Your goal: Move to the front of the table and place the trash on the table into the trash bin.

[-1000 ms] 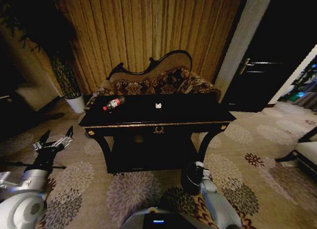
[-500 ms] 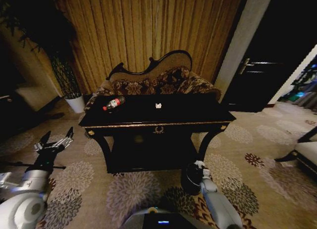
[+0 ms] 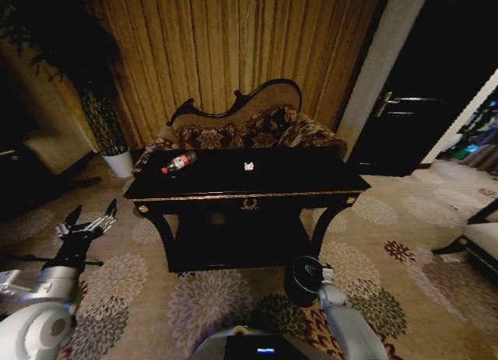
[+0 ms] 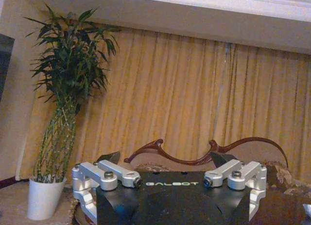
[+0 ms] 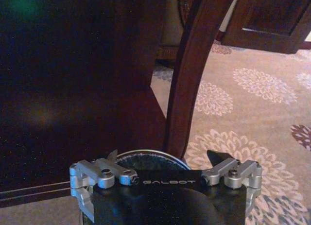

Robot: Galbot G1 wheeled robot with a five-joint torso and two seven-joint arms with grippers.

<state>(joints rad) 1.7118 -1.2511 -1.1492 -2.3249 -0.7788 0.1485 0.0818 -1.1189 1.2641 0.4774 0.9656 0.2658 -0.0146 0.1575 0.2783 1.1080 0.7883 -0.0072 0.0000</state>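
At the far left, the left gripper [image 3: 87,220] is held high over the floral carpet beside the table, its dark fingers spread wide and holding nothing; from its wrist camera it faces the leafy bamboo plant in a white pot [image 4: 44,198] and the gold pleated curtain [image 4: 194,94], so it looks parked clear of the work, in my judgement. Next comes the large glossy black wooden table with gold edge trim [image 3: 311,183], squarely ahead of the robot. On its left end lies the clear plastic bottle with red label and cap [image 3: 179,162], on its side, and near the middle sits the small crumpled white paper wad [image 3: 248,166], well apart from it. Both are untouched. Below the table's right front, the small round dark bin with a silvery rim [image 3: 299,281] stands on the carpet by the curved leg. The right gripper [image 5: 163,159] hovers just over that rim, jaws wide and empty.
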